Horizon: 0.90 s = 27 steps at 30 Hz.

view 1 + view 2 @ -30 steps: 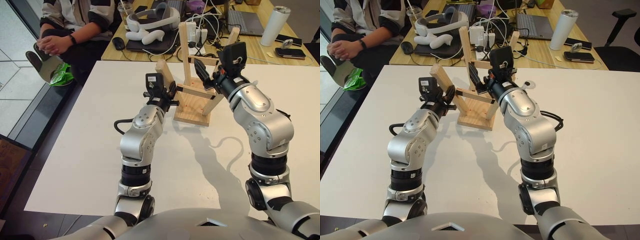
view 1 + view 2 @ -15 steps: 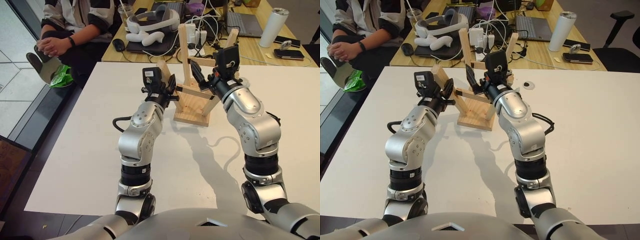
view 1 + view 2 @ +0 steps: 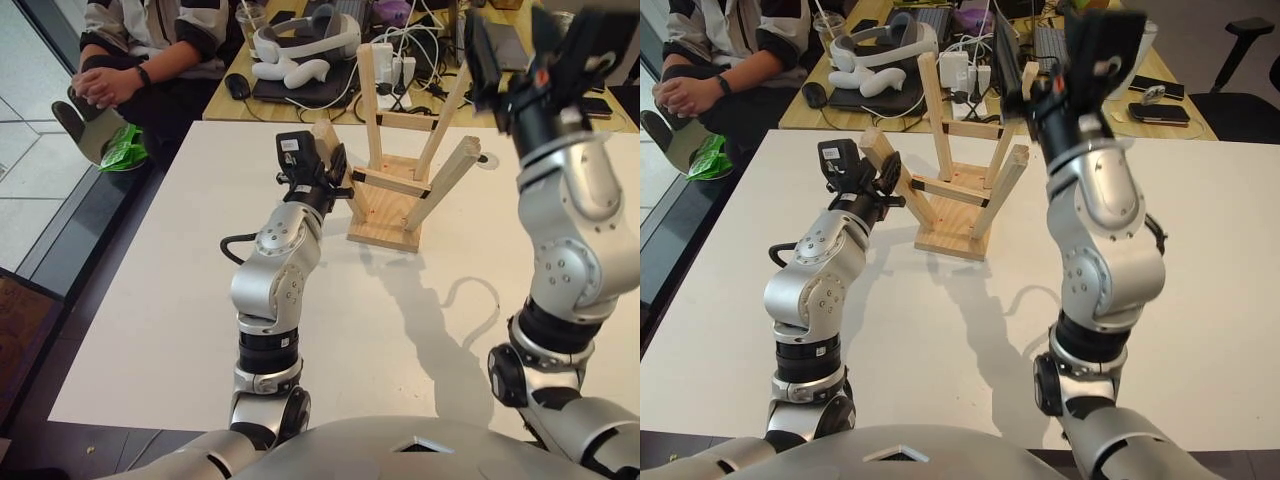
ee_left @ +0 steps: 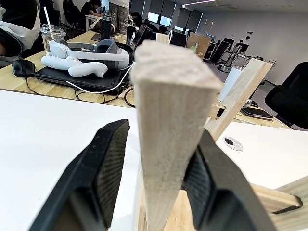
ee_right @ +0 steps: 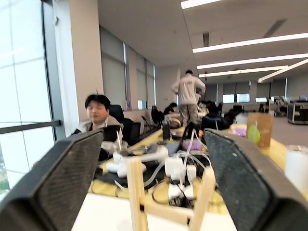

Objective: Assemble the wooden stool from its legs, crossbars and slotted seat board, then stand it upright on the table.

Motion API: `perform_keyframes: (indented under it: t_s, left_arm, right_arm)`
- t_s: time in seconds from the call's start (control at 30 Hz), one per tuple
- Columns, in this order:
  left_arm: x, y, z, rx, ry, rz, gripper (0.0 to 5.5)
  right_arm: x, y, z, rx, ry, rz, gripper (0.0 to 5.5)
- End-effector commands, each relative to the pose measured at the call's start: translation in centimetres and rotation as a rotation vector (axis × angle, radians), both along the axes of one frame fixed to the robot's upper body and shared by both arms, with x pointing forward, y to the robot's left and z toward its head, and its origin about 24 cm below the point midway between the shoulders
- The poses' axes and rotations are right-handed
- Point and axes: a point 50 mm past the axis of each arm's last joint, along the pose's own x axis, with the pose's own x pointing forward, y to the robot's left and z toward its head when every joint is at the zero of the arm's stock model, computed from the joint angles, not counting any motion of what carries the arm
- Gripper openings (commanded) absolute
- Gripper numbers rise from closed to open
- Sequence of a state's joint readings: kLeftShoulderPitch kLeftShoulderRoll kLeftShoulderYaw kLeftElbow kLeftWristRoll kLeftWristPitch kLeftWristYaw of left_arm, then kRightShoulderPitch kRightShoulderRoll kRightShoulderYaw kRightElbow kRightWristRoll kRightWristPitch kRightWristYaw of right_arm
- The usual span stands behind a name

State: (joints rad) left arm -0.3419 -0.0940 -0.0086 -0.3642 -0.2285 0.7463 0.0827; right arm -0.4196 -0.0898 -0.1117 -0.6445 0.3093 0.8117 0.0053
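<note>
White table (image 3: 150, 300): stool (image 3: 385, 232) inverted, seat flat for stability. Left gripper (image 3: 328, 170) straddles leg (image 4: 168, 120), fingers apart, one pad touching, likely steadying. Right gripper (image 3: 520, 45) raised, spread, empty.

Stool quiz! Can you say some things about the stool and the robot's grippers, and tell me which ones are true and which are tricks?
1. The stool stands on its legs. False: it is upside down, with its seat on the table and its legs pointing up.
2. The left gripper has a leg between its fingers. True.
3. The right gripper holds a crossbar. False: it is open and empty, raised high above the stool.
4. The table under the stool is white. True.
</note>
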Motion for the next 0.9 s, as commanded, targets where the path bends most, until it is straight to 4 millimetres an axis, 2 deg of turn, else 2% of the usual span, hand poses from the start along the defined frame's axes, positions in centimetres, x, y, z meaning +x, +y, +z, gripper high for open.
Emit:
perform_keyframes:
  t_s: [0.03,0.17,0.33,0.5,0.7,0.9]
  left_arm:
    - [-0.3,0.6,-0.1,0.009,0.003,0.033,1.82]
    - [-0.3,0.5,-0.2,0.013,0.003,0.037,1.82]
    - [-0.1,0.1,-0.1,0.028,-0.007,0.025,1.82]
    - [0.2,-0.5,0.0,0.043,-0.022,0.023,1.82]
    - [0.2,-0.6,0.0,0.044,-0.029,0.022,1.82]
    - [0.2,-0.9,0.0,0.057,-0.035,0.010,1.82]
  right_arm:
    - [-2.8,-1.7,-2.9,-0.006,0.118,-0.036,3.84]
    - [-4.0,-2.4,-3.7,-0.014,0.117,-0.022,3.84]
    - [-4.4,-1.6,-5.4,-0.034,0.158,0.114,3.84]
    - [-3.2,-1.3,-7.0,-0.070,0.204,0.127,3.84]
    - [-1.6,-0.8,-6.6,-0.080,0.169,0.100,3.84]
    - [-1.1,0.0,-6.4,-0.059,0.160,0.124,3.84]
